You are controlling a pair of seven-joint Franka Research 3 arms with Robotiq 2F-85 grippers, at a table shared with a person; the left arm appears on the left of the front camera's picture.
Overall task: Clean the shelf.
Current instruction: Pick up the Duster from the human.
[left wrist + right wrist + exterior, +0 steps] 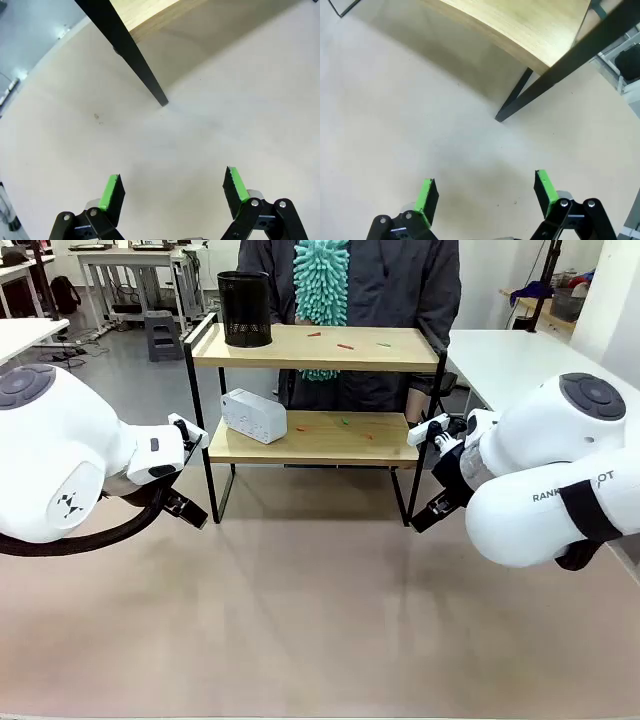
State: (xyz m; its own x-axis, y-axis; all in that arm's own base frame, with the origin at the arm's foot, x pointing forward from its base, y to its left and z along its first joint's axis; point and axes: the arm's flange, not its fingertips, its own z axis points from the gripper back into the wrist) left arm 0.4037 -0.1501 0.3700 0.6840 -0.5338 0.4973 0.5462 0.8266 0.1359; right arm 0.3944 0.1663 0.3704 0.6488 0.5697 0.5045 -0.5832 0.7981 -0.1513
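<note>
I am in a lab or workshop room. Behind the person [400,290] stand white, metal-legged work tables [130,258] on a bare grey floor [110,375], with a grey step stool [160,333] near one and a cluttered bench [545,302] at far right.

You have a black mesh bin [244,308] standing upright, and below it a white power strip [254,415] lying at an angle. Small orange and green scraps [345,345] lie scattered to the right of each. Behind them, a person in a dark grey jacket [400,290] has a teal chenille duster [321,285] hanging in front. A beige tabletop [320,620] spreads across your foreground, and a white table [510,365] stands at the far right.
</note>
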